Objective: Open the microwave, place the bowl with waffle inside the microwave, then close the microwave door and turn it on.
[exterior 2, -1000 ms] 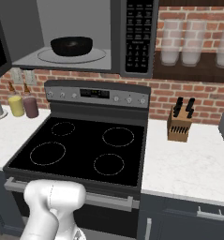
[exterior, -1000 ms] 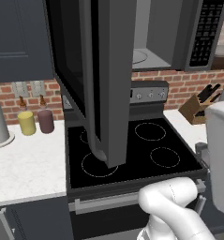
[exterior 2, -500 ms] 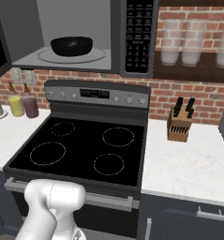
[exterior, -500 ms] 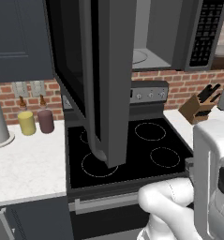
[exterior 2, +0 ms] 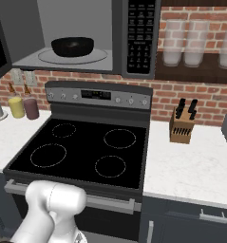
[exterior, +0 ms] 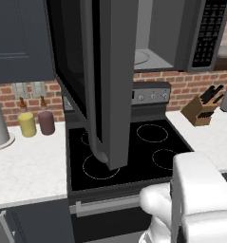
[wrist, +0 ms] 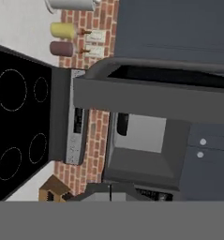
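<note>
Right base view gives me the clearest read: the bowl with waffle (exterior 2: 72, 46) already sits on the round plate inside the microwave (exterior 2: 86, 38), on the pale cavity floor and well back from the front lip. I can see the black bowl; the waffle itself is too dark in there to pick out. So I judge the step in hand is closing the microwave door (exterior: 103, 80), which stands swung wide out over the stove (exterior: 124, 152) in the left base view, its edge turned toward the camera.

To close it well I would bring the hand round to the outer face of the door, near its free edge and away from the hinge, and push along the door's arc — not straight back — so the panel turns rather than jams. I would keep the push slow at the end so the latch seats without jolting the bowl.

From the hand view, rolled on its side, I see the door edge (wrist: 151, 96) and the open cavity beyond it, but I cannot tell whether the fingers are apart or together.

The keypad strip (exterior 2: 141, 33) to the right of the cavity comes after that — one firm press with a fingertip.
</note>
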